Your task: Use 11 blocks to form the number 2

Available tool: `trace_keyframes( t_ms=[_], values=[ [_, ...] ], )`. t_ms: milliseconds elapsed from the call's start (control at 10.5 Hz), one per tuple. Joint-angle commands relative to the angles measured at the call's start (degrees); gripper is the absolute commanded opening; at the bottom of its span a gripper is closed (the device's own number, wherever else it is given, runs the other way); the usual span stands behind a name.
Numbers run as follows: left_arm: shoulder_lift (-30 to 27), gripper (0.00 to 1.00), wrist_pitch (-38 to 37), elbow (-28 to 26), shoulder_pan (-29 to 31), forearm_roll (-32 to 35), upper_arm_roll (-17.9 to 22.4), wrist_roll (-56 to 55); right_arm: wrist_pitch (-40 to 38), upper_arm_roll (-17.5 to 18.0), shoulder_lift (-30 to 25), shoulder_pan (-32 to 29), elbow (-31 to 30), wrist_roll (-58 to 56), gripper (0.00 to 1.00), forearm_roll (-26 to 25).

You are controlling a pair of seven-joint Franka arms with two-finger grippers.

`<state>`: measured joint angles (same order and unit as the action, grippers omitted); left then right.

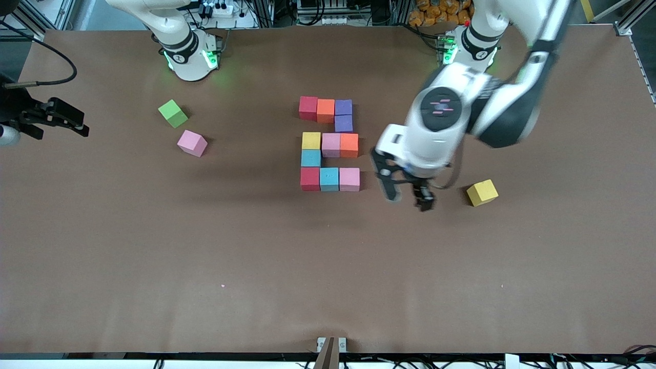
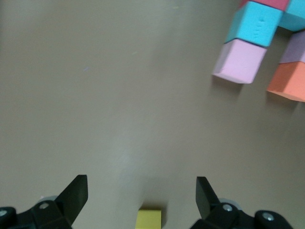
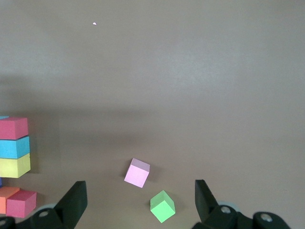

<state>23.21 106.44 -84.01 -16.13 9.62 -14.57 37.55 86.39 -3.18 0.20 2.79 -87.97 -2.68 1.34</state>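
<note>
Eleven coloured cubes sit edge to edge as a blocky digit 2 [image 1: 330, 145] mid-table: red, orange, purple along the row nearest the robots, then purple, then yellow, pink, orange, then light blue, then red, light blue, pink. A loose yellow cube [image 1: 482, 192] lies toward the left arm's end and also shows in the left wrist view [image 2: 148, 218]. A loose pink cube [image 1: 192, 143] lies toward the right arm's end. My left gripper [image 1: 407, 197] is open and empty over bare table between the digit and the yellow cube. My right gripper [image 1: 76, 122] waits open and empty, raised at the right arm's end.
A green cube [image 1: 173, 113] lies beside the loose pink cube, a little farther from the front camera. Both show in the right wrist view: pink [image 3: 137, 173], green [image 3: 162, 206]. The left wrist view shows the digit's pink corner cube [image 2: 239, 61].
</note>
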Motion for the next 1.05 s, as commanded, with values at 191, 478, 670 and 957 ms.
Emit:
trace_keyframes(
  t_ms=[191,478,670,957],
  values=[
    [-4.66,1.0,-1.06,-0.45,4.18,-1.63,-0.11,-22.97,-0.52,0.01,-0.11,0.02,0.26,0.84,1.0,-0.73],
    [-5.54,1.0,-10.77,4.62,8.65,-2.15,-0.64,-39.01,-0.52,0.01,-0.11,-0.07,0.26,0.84,1.0,-0.64],
    [-8.6,1.0,-14.93,5.44,11.82,-1.98,-0.03,-45.34,-0.61,0.01,-0.11,-0.07,0.26,0.84,1.0,-0.64],
    [-15.44,1.0,-18.02,4.04,16.56,-2.41,-0.02,-49.15,-0.52,0.01,-0.11,-0.07,0.26,0.84,1.0,-0.64]
  ],
)
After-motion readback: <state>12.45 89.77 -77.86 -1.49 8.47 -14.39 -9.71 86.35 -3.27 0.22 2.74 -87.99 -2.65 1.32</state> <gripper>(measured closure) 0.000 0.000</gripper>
